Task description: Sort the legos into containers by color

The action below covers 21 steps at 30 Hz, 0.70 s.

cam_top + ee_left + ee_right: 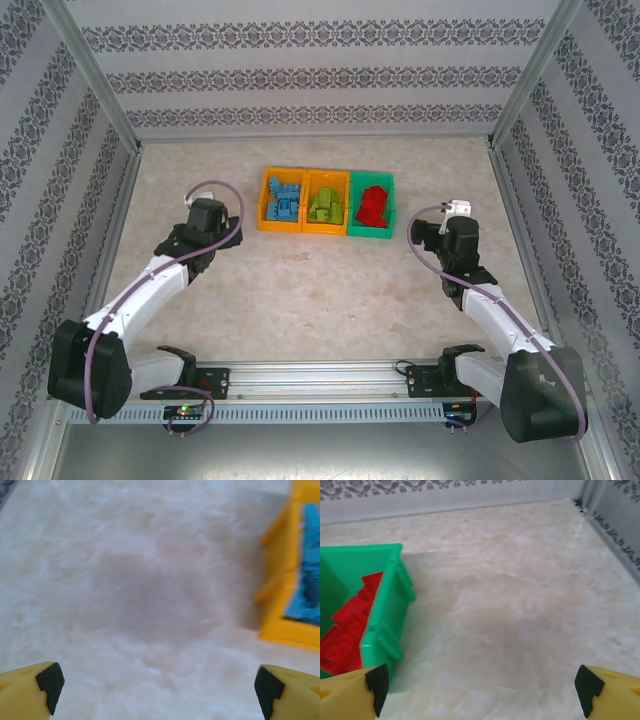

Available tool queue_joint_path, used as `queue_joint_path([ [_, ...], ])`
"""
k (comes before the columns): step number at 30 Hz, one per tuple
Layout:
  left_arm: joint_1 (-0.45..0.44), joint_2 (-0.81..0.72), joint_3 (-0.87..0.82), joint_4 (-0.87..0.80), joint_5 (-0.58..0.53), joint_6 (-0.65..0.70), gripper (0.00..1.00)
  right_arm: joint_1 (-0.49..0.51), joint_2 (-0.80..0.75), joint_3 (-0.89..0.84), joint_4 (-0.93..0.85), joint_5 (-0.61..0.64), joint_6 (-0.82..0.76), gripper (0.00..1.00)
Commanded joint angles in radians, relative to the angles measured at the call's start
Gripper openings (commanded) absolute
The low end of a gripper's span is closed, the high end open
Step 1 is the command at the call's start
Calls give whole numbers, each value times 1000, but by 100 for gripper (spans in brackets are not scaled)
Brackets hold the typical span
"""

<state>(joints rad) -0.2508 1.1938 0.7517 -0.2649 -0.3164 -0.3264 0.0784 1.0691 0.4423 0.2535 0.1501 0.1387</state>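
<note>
the blue legos (284, 200), green legos (325, 204) and red legos (373, 205) lie sorted in the three containers (281, 227), and with the left gripper (159, 685) and right gripper (482, 689) both spread wide and empty just beside the row's ends, a careless inward swing could clip a wall and spill them.

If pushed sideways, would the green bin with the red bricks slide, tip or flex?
Probably slides: the green bin sits flat on the smooth table. Tipping seems unlikely, it looks low and wide. The orange bin beside it would likely shift too.
</note>
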Motion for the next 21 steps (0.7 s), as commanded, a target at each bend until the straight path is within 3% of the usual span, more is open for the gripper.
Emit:
queue_joint_path([
  [1, 44, -40, -93, 185, -76, 123, 100, -12, 47, -72, 223, 6, -62, 98],
  [8, 126, 32, -232, 478, -144, 199, 99, -19, 189, -128, 467, 19, -52, 98],
  [12, 136, 112, -278, 619, -97, 222, 100, -19, 271, -68, 487, 22, -108, 98],
  [16, 144, 153, -302, 749, -45, 258, 100, -20, 459, -69, 701, -3, -120, 98],
  [17, 148, 162, -318, 809, -27, 271, 100, -31, 467, -85, 739, -17, -111, 98],
  [19, 164, 179, -328, 872, 16, 276, 100, -32, 426, -57, 613, -24, -112, 98],
  [21, 180, 206, -321, 914, 67, 282, 100, -38, 454, -72, 690, -40, -108, 98],
])
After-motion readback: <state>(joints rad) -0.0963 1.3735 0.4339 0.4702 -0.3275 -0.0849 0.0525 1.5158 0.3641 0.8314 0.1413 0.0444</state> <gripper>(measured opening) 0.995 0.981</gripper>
